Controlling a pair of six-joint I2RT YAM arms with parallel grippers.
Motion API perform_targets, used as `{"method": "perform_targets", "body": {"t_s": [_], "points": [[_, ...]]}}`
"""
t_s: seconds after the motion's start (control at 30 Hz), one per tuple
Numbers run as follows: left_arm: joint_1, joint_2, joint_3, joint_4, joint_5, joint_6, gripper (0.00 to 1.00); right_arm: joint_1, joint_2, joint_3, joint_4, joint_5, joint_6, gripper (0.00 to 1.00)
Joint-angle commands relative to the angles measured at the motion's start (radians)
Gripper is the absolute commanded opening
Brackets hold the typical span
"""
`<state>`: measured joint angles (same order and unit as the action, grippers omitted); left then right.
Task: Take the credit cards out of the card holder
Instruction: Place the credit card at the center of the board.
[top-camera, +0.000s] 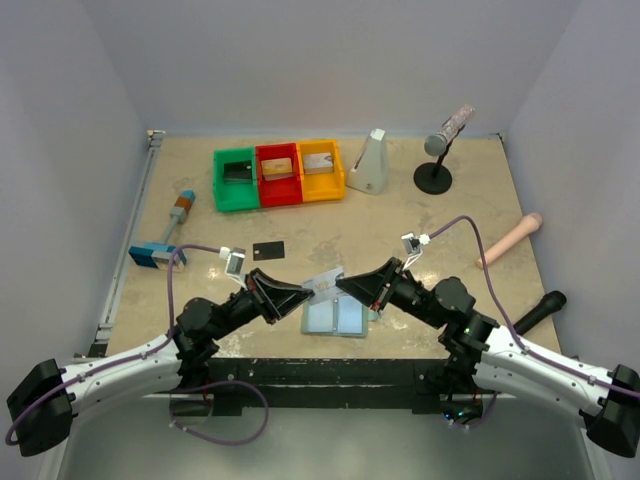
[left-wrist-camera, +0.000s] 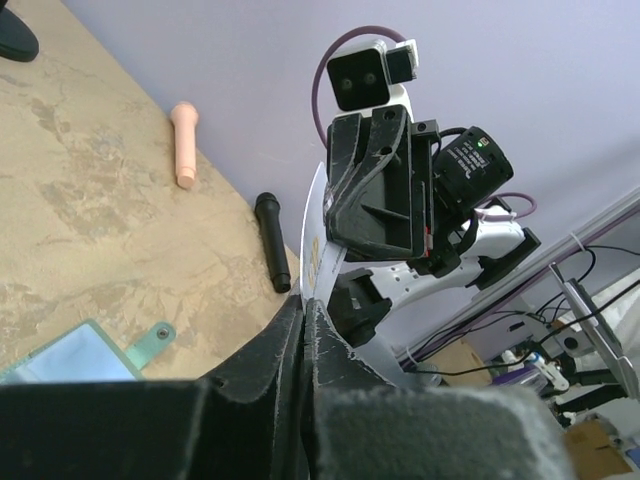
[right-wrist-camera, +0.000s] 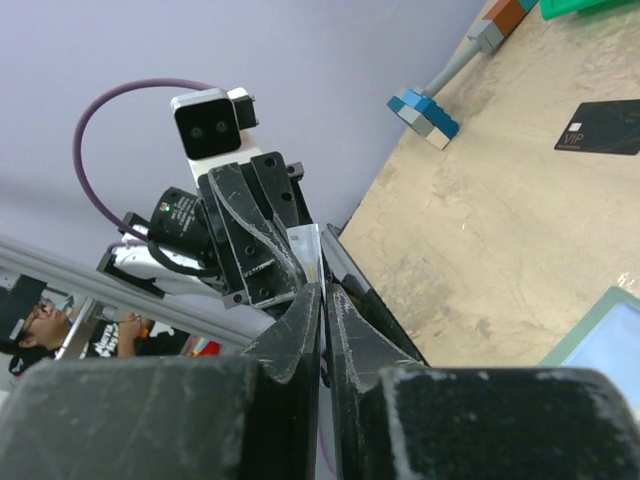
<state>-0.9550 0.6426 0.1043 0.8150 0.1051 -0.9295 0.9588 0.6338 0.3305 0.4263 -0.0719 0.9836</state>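
Silver-grey card (top-camera: 325, 281), its long axis running between the arms, is pinched at opposite ends by the left tool (top-camera: 311, 290) and right tool (top-camera: 341, 284), high above the open wallet (top-camera: 335, 320) on the desk (top-camera: 450, 230).

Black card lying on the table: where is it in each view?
Top external: black card lies flat, left of centre, nearer than the green bin.
Left wrist: not in view.
Right wrist: at the right edge, upper part.
Shared landmark: card holder, lying open; bottom left in left wrist, bottom right in right wrist.
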Motion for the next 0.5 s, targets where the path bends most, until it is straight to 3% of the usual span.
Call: {"method": "perform_targets", "body": {"t_s": [0.0,0.07,0.13,0.3,0.47], "points": [[0.004,-0.001,0.003,0.073,0.01,0.008,0.01,-0.002,-0.016,0.013,-0.032,-0.032,-0.014,0.23],[0.004,-0.017,0.002,0.059,0.001,0.009,0.0,-0.002,-0.037,0.03,-0.095,-0.035,-0.026,0.49],[0.005,-0.037,0.009,0.012,-0.018,0.012,0.0,-0.003,-0.077,0.054,-0.202,-0.008,-0.04,0.63],[0.035,-0.074,0.121,-0.305,-0.045,0.055,0.0,-0.003,-0.222,0.169,-0.612,0.131,-0.134,0.78],[0.1,0.076,0.343,-0.659,-0.009,0.138,0.0,-0.003,-0.243,0.323,-0.986,0.245,-0.223,0.84]]}}
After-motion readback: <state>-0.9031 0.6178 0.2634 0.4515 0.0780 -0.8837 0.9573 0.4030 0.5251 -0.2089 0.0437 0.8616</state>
